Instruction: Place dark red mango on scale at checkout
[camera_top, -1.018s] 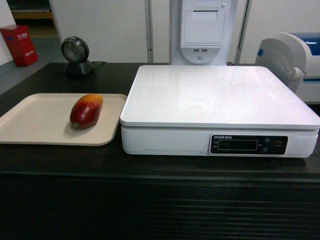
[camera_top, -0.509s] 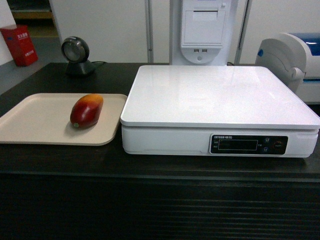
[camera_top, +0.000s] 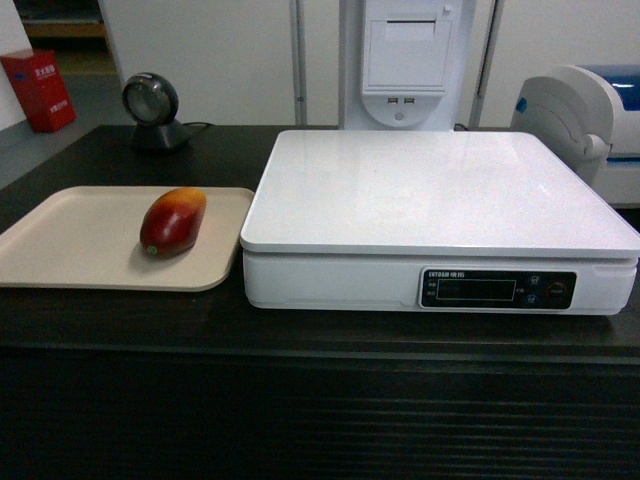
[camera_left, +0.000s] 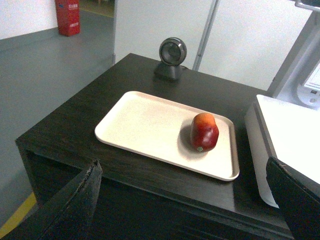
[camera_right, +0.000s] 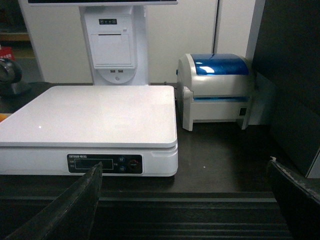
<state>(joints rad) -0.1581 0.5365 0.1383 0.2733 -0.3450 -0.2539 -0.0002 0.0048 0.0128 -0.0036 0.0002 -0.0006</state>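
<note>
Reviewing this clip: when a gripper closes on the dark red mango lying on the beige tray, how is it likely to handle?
The dark red mango looks rigid, so it should keep its shape when gripped. Its skin is glossy, so the fingers may slip. It is oval and lies on its side on the flat beige tray, so a nudge would probably make it roll or pivot rather than slide straight.

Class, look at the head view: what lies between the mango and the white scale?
Only bare tray surface and its right rim separate the mango from the scale; nothing else sits there. The left wrist view agrees.

Dark red mango (camera_left: 204, 132) on beige tray (camera_left: 145, 127), beside scale (camera_left: 290, 145).
</note>
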